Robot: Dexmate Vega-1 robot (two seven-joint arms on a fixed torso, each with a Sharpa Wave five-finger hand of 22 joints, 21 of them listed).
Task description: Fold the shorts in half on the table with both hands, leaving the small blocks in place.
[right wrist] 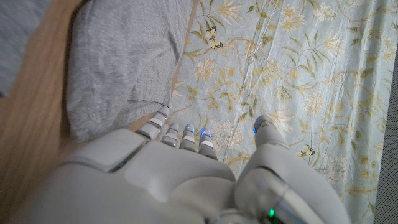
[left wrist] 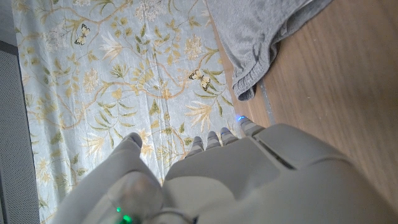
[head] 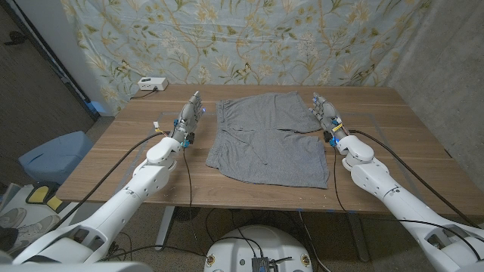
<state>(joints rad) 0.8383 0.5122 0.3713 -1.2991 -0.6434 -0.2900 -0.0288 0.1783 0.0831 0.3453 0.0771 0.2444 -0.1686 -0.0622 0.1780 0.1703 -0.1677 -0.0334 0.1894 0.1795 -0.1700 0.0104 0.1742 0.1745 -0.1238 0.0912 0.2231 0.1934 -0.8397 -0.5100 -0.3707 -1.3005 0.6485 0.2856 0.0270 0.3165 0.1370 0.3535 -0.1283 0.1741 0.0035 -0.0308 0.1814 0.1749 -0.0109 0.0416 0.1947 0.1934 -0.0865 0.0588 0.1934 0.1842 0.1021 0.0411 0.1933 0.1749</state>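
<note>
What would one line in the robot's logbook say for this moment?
shorts: spread flat, unfolded | left hand: beside shorts, holds nothing | right hand: beside shorts, holds nothing | fold: not begun

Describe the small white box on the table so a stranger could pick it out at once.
Start at the wooden table and go to its far corner on the robot's left, by the floral curtain. The white box sits there, beyond the left hand and well clear of the grey shorts. It is the one small, hard, white thing, with a cable attached.

Floral backdrop cloth (head: 249, 38) behind wooden table (head: 408, 143)
</note>
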